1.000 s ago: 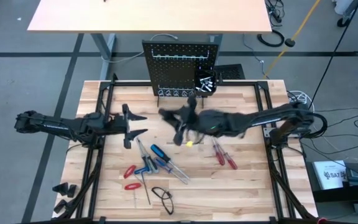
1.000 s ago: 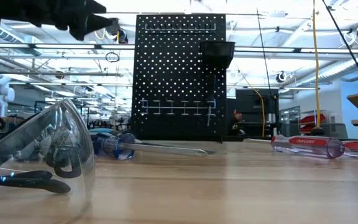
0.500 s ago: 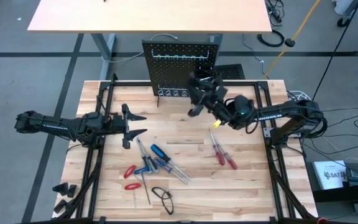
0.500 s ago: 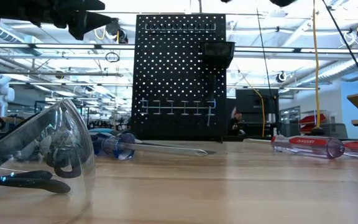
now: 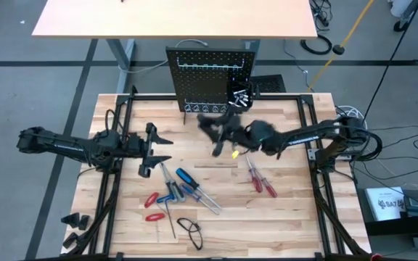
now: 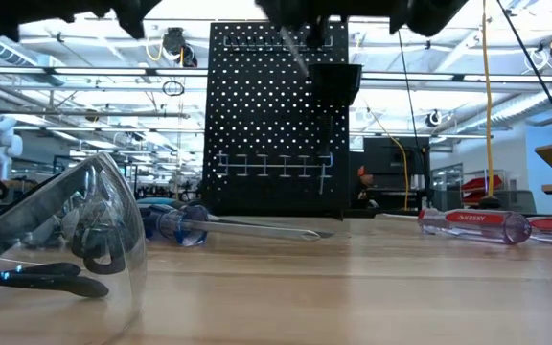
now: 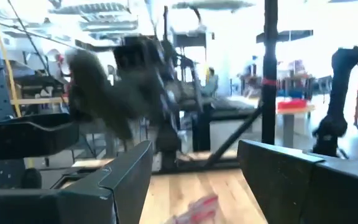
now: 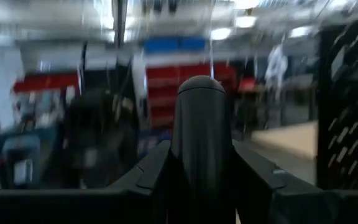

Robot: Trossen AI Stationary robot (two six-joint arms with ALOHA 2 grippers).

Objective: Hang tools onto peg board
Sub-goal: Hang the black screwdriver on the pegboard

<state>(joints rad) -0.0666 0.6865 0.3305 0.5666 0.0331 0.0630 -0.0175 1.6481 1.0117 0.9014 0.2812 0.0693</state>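
The black peg board stands at the table's far edge, with a small black bin on its right side. My right gripper hovers blurred in front of the board, shut on a black-handled tool. A small yellow part shows under that hand. My left gripper waits open at the table's left, with nothing between its fingers. Blue-handled screwdrivers and red-handled tools lie flat on the table. My right gripper pinches the tool's black handle between its two fingers. The handle's rounded end stands out past them. The tool is lifted clear of the table. A thin metal shaft slants down below the hand in front of the board.
Safety glasses lie near the table's front edge. In the low view a blue screwdriver and a red-lettered clear-handled one lie ahead of the board. A second table stands behind it.
My right gripper, carrying the tool, swung from the table's middle up toward the board's bin. It then came back down and left to a spot in front of the board, and now shows at the low view's top. My left gripper tipped upward where it is.
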